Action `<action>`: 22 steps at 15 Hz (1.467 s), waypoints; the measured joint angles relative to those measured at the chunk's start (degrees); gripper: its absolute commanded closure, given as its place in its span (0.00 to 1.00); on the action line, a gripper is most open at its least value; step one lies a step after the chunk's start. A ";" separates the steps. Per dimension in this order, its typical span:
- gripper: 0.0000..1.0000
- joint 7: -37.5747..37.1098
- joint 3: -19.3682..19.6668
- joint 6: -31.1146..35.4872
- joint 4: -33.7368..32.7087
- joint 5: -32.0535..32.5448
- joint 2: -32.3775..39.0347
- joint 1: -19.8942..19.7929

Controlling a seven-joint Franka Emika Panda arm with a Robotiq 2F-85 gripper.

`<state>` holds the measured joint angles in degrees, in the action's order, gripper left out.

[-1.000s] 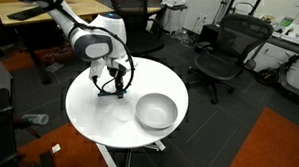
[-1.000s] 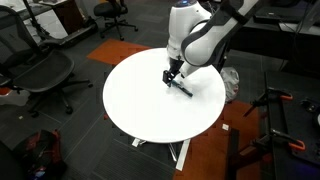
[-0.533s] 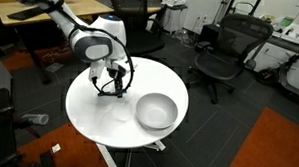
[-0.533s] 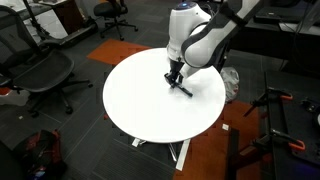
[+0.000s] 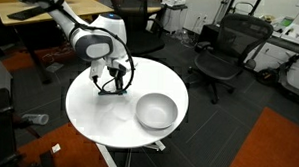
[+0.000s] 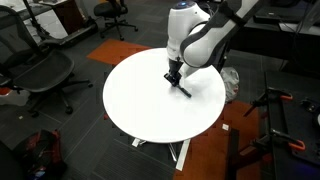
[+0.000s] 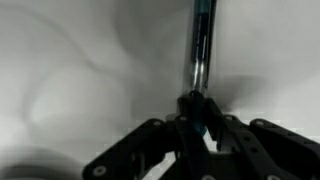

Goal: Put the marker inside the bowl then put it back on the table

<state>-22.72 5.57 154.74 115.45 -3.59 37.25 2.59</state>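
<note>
The marker (image 7: pixel 200 50) is a thin dark stick with a blue-teal section, and in the wrist view it runs straight up from my jaws. My gripper (image 7: pixel 198 112) is shut on the marker's near end. In both exterior views the gripper (image 5: pixel 115 84) (image 6: pixel 175 78) stands low over the round white table (image 5: pixel 93 112) (image 6: pixel 135 100), and the marker (image 6: pixel 185 90) lies slanted on the tabletop under the fingers. The grey-silver bowl (image 5: pixel 156 111) sits on the same table, a short way from the gripper, with nothing in it that I can see. That bowl's rim shows at the bottom left of the wrist view.
Black office chairs (image 5: pixel 226 51) (image 6: pixel 40 70) stand around the table. A wooden desk (image 5: pixel 42 10) is behind the arm. Orange carpet (image 5: pixel 277 148) covers part of the floor. The arm's black cable (image 5: pixel 125 78) loops beside the gripper.
The jaws have closed around the marker's end. The arm and the marker have stayed where they were on the table.
</note>
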 measured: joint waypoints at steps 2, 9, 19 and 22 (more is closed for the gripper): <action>0.95 0.00 0.33 0.02 -0.28 0.00 -0.14 0.20; 0.95 0.00 4.10 0.00 -1.60 0.30 -4.44 0.93; 0.95 0.00 10.43 -2.79 -6.82 2.46 -9.72 -0.34; 0.95 0.00 10.75 -7.05 -10.18 2.88 -9.38 -2.39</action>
<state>-22.72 16.32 147.69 105.27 -0.71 27.87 0.20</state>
